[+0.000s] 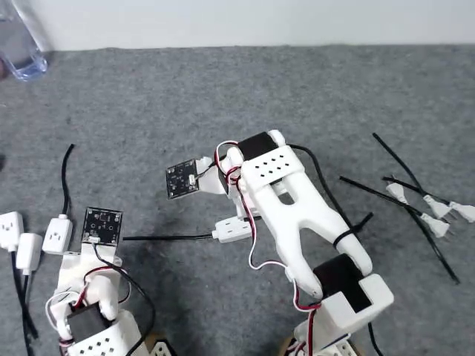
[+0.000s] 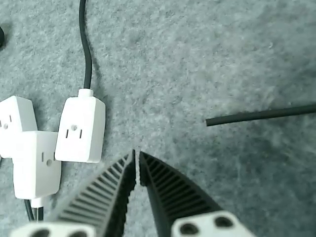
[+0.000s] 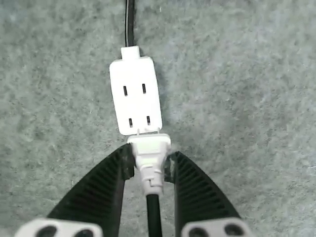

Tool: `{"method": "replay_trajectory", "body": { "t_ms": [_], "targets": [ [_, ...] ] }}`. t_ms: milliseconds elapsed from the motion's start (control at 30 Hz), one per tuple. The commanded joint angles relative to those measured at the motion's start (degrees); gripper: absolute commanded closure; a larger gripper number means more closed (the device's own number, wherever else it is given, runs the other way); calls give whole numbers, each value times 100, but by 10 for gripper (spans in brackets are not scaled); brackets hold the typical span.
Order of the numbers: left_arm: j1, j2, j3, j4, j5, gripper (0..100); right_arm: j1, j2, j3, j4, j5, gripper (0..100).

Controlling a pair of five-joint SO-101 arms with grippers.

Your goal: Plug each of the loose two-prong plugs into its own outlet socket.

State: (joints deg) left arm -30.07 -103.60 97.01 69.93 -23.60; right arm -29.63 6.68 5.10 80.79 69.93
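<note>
My right gripper is shut on a white two-prong plug. Its prongs rest at the near end of a white outlet socket block, just short of the nearest pair of slots. In the high view this block lies mid-table under the right arm. My left gripper is shut on nothing, hovering just beside three white outlet sockets: one closest, one below it, one at the edge. Several loose plugs on black cords lie at the far right.
A black cable end lies on the grey carpet past the left gripper. The block's cord runs toward the left arm. A clear bottle stands at the back left corner. Open carpet spans the back.
</note>
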Motion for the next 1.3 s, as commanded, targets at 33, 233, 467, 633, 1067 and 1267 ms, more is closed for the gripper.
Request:
{"method": "replay_trajectory", "body": {
  "t_ms": [33, 233, 467, 633, 1067, 1267],
  "targets": [
    [-35, -44, -57, 35, -62, 985, -66, -48, 44, -48, -97, 991],
    [-35, -44, -57, 35, -62, 985, -57, -48, 53, -75, -229, 991],
    [-44, -44, -57, 35, -62, 985, -207, 13, 53, -136, -220, 991],
    [-53, -44, -57, 35, -62, 985, -224, 13, 53, -215, -220, 991],
    [-53, -44, -57, 35, -62, 985, -189, 13, 404, -215, -53, 991],
    [-53, -44, -57, 35, -62, 985, -127, 13, 519, -444, -44, 991]
  ]
}}
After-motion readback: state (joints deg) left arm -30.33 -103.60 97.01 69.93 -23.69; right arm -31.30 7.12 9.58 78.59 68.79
